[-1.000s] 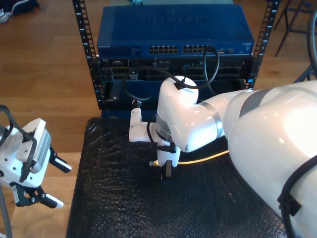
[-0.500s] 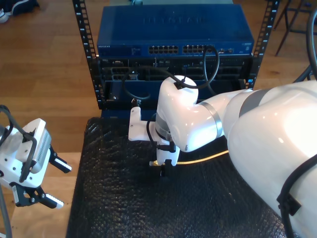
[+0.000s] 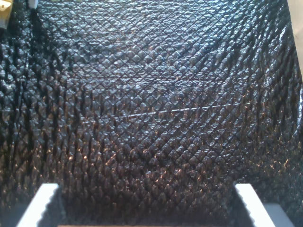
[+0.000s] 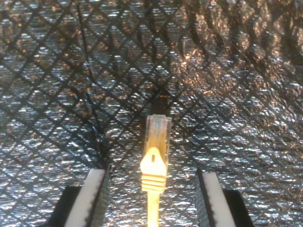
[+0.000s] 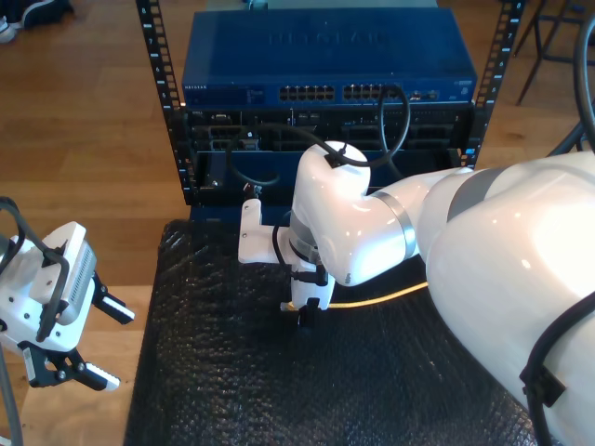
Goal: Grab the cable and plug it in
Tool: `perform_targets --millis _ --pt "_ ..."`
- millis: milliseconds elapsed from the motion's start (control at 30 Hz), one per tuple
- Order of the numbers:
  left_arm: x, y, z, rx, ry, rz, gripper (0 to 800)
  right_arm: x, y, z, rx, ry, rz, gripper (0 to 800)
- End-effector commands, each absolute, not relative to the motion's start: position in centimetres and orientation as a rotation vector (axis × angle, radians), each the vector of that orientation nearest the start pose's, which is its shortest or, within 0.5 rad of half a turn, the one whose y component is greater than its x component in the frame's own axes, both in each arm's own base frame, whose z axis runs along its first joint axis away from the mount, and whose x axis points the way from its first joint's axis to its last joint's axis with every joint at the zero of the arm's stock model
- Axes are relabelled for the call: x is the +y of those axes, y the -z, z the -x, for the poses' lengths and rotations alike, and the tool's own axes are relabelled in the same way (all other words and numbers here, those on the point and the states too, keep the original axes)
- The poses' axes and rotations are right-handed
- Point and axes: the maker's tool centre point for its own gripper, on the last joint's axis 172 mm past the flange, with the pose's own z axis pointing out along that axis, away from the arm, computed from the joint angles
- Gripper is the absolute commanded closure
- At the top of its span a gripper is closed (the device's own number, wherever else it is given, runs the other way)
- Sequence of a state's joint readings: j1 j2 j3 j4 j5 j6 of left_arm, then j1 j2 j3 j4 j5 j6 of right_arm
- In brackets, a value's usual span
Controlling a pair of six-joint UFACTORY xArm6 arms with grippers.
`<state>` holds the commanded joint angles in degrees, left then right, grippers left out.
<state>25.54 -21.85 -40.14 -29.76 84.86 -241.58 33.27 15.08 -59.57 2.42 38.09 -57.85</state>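
The cable is pale yellow with a clear plug at its tip, and it lies flat on the black quilted mat. My second gripper hangs over it, open, with a finger on each side of the plug's boot and neither touching it. In the exterior view the cable runs out from under the big white arm to my second gripper mid-mat. My first gripper is open and holds nothing, off the mat at the exterior view's left. Its fingers frame bare mat.
A blue network switch with rows of ports sits in a rack behind the mat. Black cables loop in front of the rack. The black mat ends at wooden floor on the exterior view's left.
My second gripper has shifted slightly toward the exterior view's left and toward the rack, over the cable's tip. The first gripper has not moved.
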Motion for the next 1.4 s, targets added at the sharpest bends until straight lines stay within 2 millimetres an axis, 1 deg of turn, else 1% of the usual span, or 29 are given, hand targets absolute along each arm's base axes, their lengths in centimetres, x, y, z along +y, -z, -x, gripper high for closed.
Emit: perform_targets --millis 267,767,1033,1200,1267,1400 --pt "-0.30 -21.16 -29.43 -1.724 -0.474 -1.914 0 29.63 -7.85 -43.77 -2.207 0.195 2.225 434" --pt "-0.25 -21.23 -29.46 -1.729 -0.474 -1.914 0 29.61 -7.41 -43.68 -2.213 0.194 2.222 449" --pt "-0.25 -21.23 -29.46 -1.729 -0.474 -1.914 0 29.74 -7.44 -43.96 -2.218 0.217 2.223 510" --pt "-0.28 -21.25 -29.48 -1.728 -0.476 -1.914 0 29.76 -7.46 -43.99 -2.218 0.220 2.223 515" --pt "-0.28 -21.25 -29.48 -1.728 -0.476 -1.914 0 29.72 -7.39 -43.94 -2.216 0.217 2.225 537" --pt "-0.25 -21.29 -29.53 -1.729 -0.477 -1.914 0 29.68 -7.40 -43.87 -2.216 0.215 2.224 538"
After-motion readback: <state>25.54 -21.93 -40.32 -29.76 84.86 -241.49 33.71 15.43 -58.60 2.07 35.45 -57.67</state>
